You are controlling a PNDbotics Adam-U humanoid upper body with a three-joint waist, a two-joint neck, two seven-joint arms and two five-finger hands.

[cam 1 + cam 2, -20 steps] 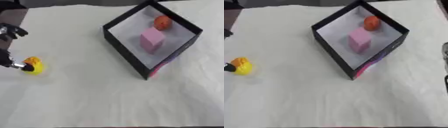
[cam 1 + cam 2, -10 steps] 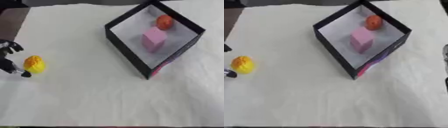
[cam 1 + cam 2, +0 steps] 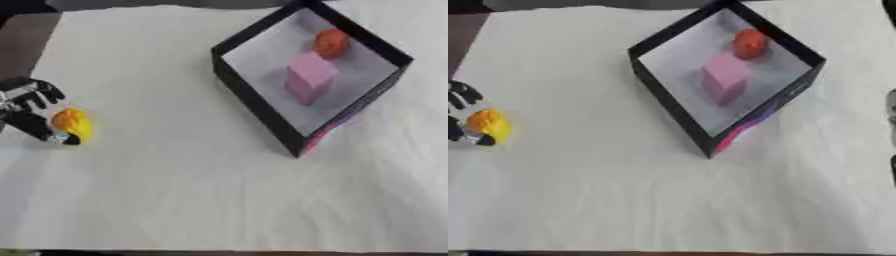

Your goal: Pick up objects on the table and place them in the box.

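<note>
My left hand is just reaching the yellow toy, fingers still open over it, thumb low — grasp not yet set; box comes next.

Black left hand at the left edge, fingers open beside a small yellow and orange thing on the white table. Far off to the hand's right, a black box. Inside, a pink block and an orange ball.
</note>
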